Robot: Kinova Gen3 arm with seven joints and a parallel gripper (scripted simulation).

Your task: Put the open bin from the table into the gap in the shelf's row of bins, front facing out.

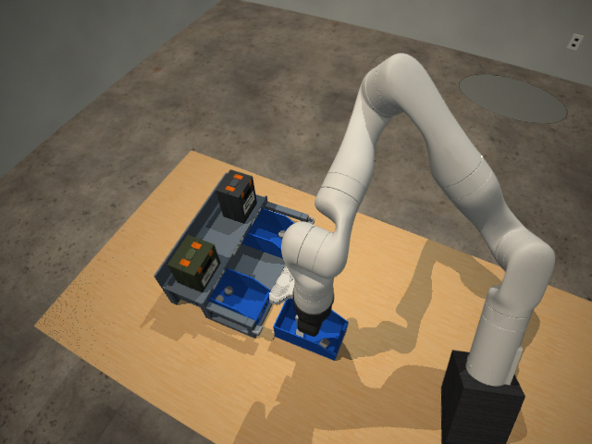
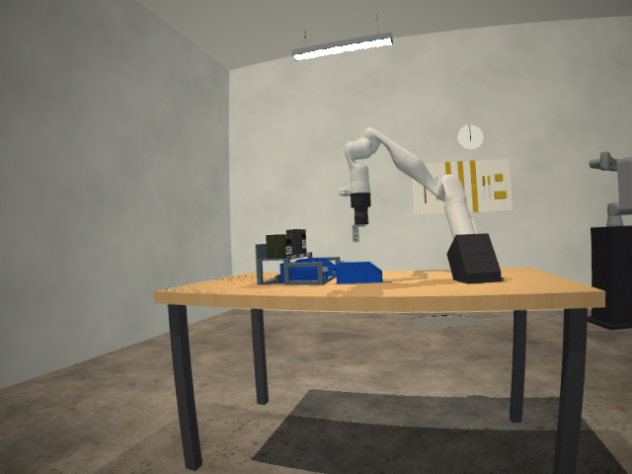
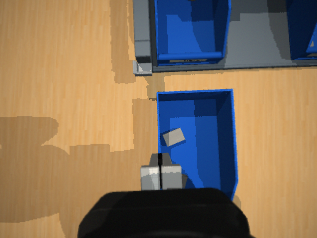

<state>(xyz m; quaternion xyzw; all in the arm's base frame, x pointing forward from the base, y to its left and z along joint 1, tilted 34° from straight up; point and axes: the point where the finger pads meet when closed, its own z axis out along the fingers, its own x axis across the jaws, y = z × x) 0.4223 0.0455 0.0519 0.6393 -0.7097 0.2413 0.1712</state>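
The loose blue open bin (image 1: 307, 336) stands on the table just in front of the grey shelf (image 1: 215, 252). It also shows in the wrist view (image 3: 196, 141), with a grey part (image 3: 173, 137) inside it. My gripper (image 3: 160, 165) is shut on nothing, its fingers pressed together. It hangs well above the bin (image 2: 358, 272), over the bin's left side, as the side view of the gripper (image 2: 355, 234) shows. Two blue bins (image 1: 237, 293) (image 1: 267, 229) sit in the shelf's lower row with a gap (image 1: 260, 265) between them.
Two dark boxes with orange clips (image 1: 194, 262) (image 1: 236, 194) stand on the shelf's upper board. The shelf's front lip (image 3: 218, 67) runs just beyond the loose bin. My arm's black base (image 1: 480, 406) stands at the table's near right.
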